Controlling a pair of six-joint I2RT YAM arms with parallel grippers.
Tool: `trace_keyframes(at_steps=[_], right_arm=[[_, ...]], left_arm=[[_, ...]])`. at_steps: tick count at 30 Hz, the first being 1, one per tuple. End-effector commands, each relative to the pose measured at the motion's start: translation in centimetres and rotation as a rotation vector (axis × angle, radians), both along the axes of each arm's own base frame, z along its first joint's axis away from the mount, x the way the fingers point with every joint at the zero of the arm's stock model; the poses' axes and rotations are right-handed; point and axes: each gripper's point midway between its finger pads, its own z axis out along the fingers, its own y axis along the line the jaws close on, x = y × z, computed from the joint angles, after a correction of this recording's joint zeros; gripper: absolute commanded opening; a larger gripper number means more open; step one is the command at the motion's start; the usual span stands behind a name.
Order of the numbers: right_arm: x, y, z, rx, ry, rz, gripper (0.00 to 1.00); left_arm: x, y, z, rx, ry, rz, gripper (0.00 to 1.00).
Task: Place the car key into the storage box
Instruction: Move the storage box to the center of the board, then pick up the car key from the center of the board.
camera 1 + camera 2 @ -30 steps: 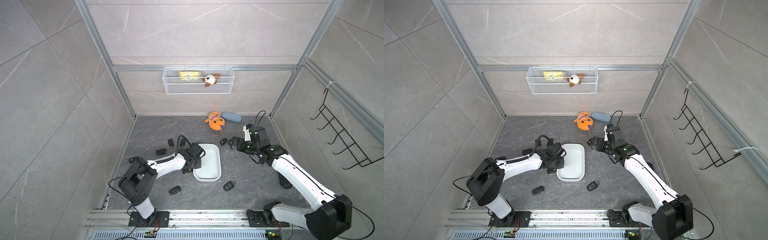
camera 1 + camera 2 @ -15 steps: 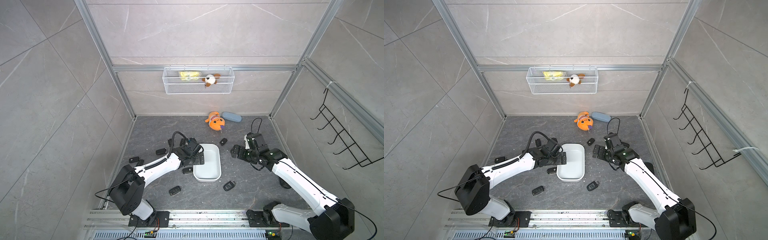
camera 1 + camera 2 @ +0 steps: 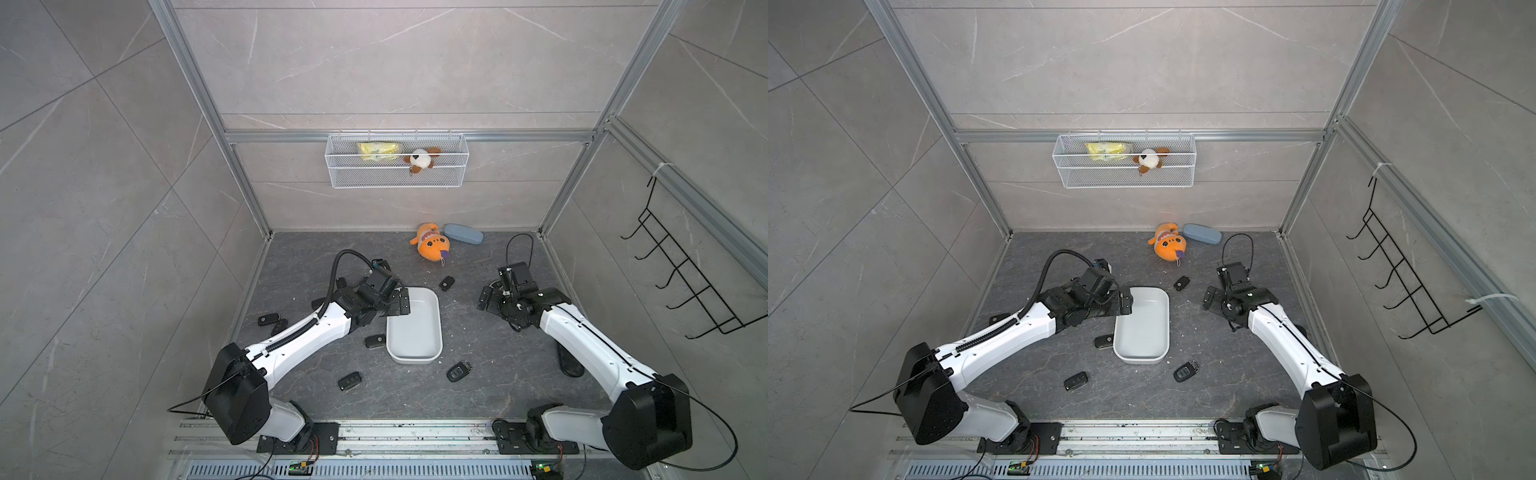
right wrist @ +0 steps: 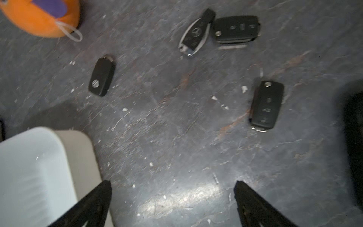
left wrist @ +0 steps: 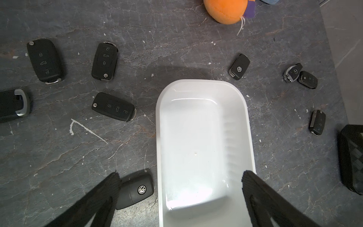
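L gripper (image 5: pixel 180 174) spread, empty, over white smooth-plastic rounded-rectangular storage box (image 5: pixel 196 127); R gripper (image 4: pixel 172 182) spread too. Black VW car key fob (image 5: pixel 137 191) lies outside, just beside box wall, its 8 o'clock in both top views. I'd straddle fob's narrow sides, release inside rim.
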Motion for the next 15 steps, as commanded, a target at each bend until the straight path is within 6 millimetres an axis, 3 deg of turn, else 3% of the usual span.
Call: trace_keyframes(at_steps=[1, 8, 15], right_arm=[[0.6, -1.9, -1.3, -0.016, 0.023, -0.028, 1.0], [2.0, -5.8, -4.6, -0.027, 0.139, -0.132, 0.93], [3.4, -8.4, -7.6, -0.002, 0.197, -0.202, 0.83]], left_arm=[[0.7, -0.3, 3.2, -0.058, -0.076, -0.007, 1.0], [1.0, -0.7, 3.7, -0.098, -0.077, -0.02, 1.0], [1.1, -0.5, 4.2, -0.101, -0.108, -0.032, 1.0]])
